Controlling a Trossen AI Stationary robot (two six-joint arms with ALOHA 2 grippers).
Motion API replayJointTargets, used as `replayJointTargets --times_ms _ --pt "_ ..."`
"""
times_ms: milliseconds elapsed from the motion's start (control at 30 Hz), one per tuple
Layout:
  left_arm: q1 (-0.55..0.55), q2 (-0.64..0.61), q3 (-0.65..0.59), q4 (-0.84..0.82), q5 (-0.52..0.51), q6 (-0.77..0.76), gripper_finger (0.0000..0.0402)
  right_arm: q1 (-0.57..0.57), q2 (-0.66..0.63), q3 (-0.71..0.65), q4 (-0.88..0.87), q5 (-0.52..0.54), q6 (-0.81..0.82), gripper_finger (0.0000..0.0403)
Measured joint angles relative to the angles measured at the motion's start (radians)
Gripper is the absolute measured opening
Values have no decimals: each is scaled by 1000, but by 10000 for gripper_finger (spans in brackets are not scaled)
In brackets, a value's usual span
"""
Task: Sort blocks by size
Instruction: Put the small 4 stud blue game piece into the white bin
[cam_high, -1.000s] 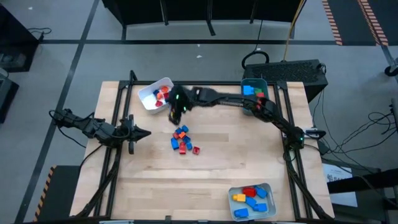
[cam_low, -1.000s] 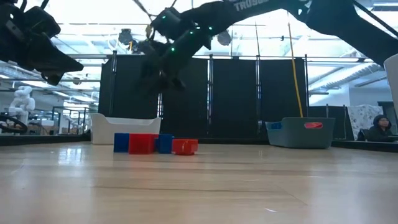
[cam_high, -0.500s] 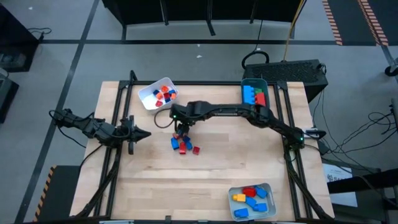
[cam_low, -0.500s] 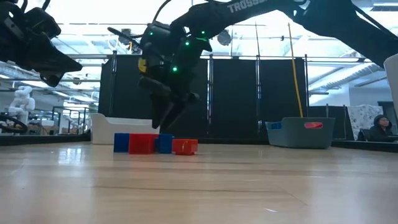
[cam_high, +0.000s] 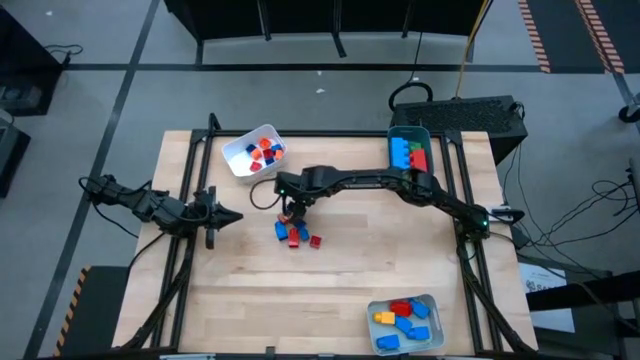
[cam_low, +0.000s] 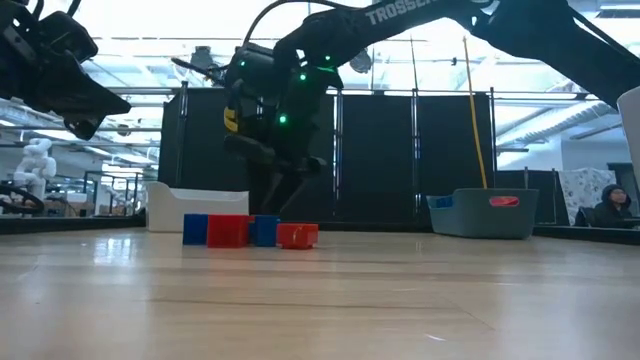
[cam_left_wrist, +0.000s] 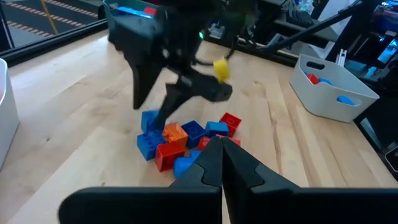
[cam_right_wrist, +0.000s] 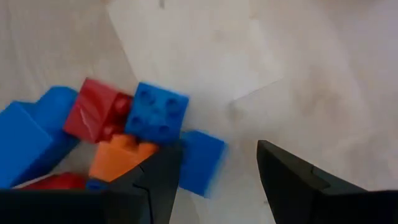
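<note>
A pile of small red, blue and orange blocks (cam_high: 295, 232) lies on the table's middle; it also shows in the low view (cam_low: 250, 230) and the left wrist view (cam_left_wrist: 180, 140). My right gripper (cam_high: 290, 213) is open and points down just over the pile's far side (cam_right_wrist: 214, 180). A small blue block (cam_right_wrist: 200, 163) lies beside one of its fingers (cam_right_wrist: 158, 180); I cannot tell whether they touch. A blue four-stud block (cam_right_wrist: 157, 112), a red one (cam_right_wrist: 99, 115) and an orange one (cam_right_wrist: 118, 155) lie next to it. My left gripper (cam_high: 232, 214) is shut and empty at the table's left.
A white tray (cam_high: 240, 165) with small red, blue and orange blocks stands at the far left. A teal tray (cam_high: 408, 130) with blue, green and red blocks stands at the far right. A grey tray (cam_high: 404, 297) with larger blocks stands at the near right.
My right gripper has come from beside the white tray toward the table's near edge and gone down, and now stands just over the pile. The blocks in the pile have not moved.
</note>
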Motion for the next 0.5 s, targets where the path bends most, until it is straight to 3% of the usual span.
replayJointTargets --times_ms 233,433,500 --pt "0 1 0 -3 1 0 2 -5 -3 -122 125 -6 5 164" --pt "0 2 0 -3 1 0 2 -7 -5 -139 148 -22 -17 69" --pt "0 2 0 -3 1 1 2 -7 -5 -139 149 -24 -20 66"
